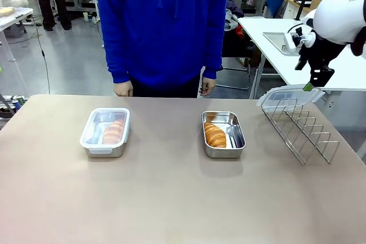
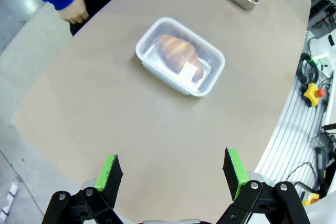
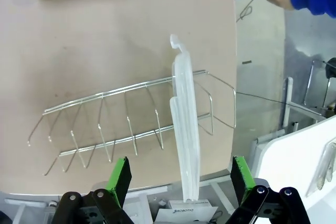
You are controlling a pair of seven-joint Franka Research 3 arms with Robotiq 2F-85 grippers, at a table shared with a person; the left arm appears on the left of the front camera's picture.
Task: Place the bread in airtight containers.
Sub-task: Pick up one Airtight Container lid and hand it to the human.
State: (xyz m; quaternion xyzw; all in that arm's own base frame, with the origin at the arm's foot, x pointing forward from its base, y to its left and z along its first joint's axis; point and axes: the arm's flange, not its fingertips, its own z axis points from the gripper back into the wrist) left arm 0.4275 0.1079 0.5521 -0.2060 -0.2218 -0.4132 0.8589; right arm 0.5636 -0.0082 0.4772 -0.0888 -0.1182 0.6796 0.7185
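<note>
Jaws stand spread wide on the right gripper (image 3: 178, 182), holding nothing; it hovers above the wire rack (image 3: 131, 124), its green pads (image 3: 119, 179) straddling the clear lid (image 3: 185, 129) that stands on edge in the rack's end slot (the slot keeps the lid upright, so its thin rim offers itself to a pinch from above); in the front view that same gripper (image 1: 313, 83) hangs just over the lid's top at the rack's far end. Left of the rack sits the open container (image 1: 223, 134), a croissant (image 1: 215, 135) lying in it, uncovered; my reading is that the racked lid belongs to this box and that fetching it is the step in hand. Farther left of the rack again, well apart from the open box, rests the closed container (image 1: 105, 132), its clear lid already on and a second croissant (image 2: 178, 53) visible through the plastic; that half of the job looks done. The left gripper (image 2: 173, 174) also stands spread and empty, high above the table off to the left of the closed box, apparently idle. Beyond the table, behind both boxes, stands the person (image 1: 163, 27), hands (image 1: 123, 88) hanging at the table's far edge, touching nothing.
</note>
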